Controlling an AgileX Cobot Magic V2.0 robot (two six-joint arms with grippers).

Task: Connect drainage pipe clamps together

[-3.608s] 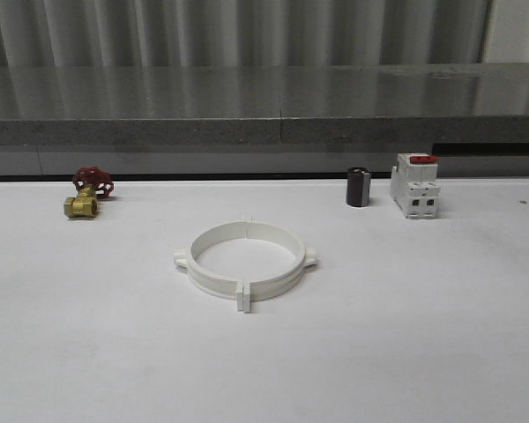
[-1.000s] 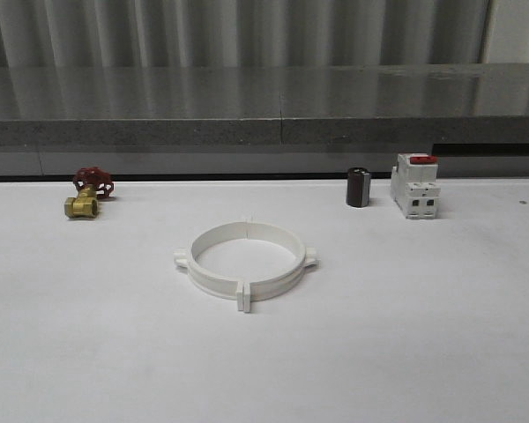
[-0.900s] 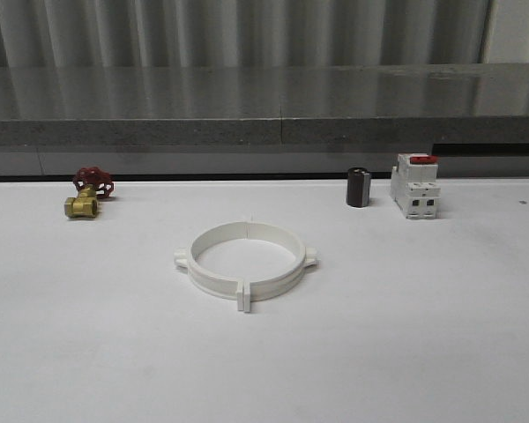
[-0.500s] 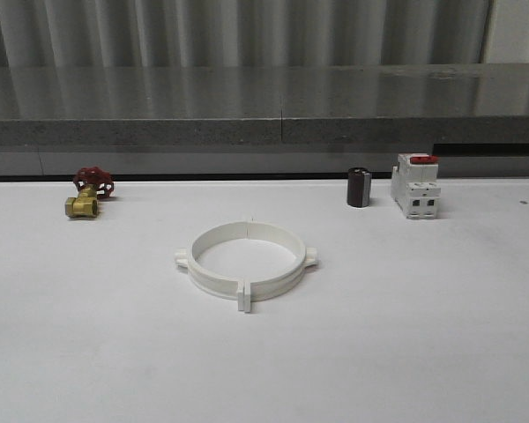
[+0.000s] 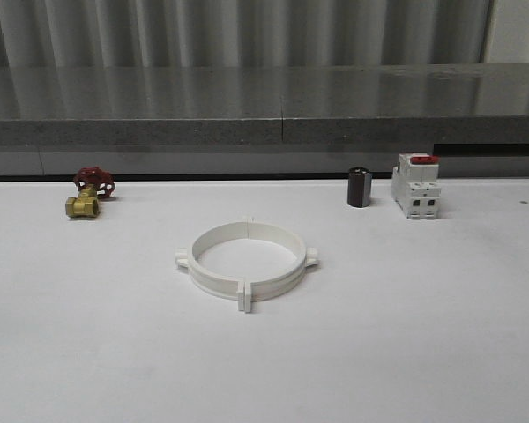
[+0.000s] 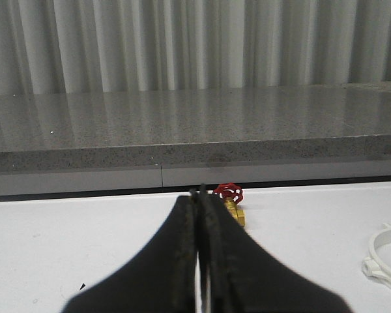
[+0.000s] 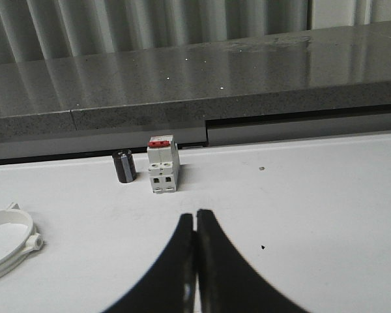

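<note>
The drainage pipe clamps (image 5: 247, 263) lie on the white table near its middle, two white half bands joined into one flat ring with tabs at front, back and both sides. An edge of the ring shows in the left wrist view (image 6: 387, 258) and in the right wrist view (image 7: 10, 244). My left gripper (image 6: 199, 193) is shut with nothing in it, well short of the ring. Empty too, my right gripper (image 7: 195, 215) is shut, its black fingers pressed together above bare table.
A brass valve with a red handwheel (image 5: 86, 194) sits at the back left. At the back right are a small black cylinder (image 5: 359, 188) and a white red-topped breaker (image 5: 416, 186). A grey stone ledge (image 5: 264, 115) runs behind the table.
</note>
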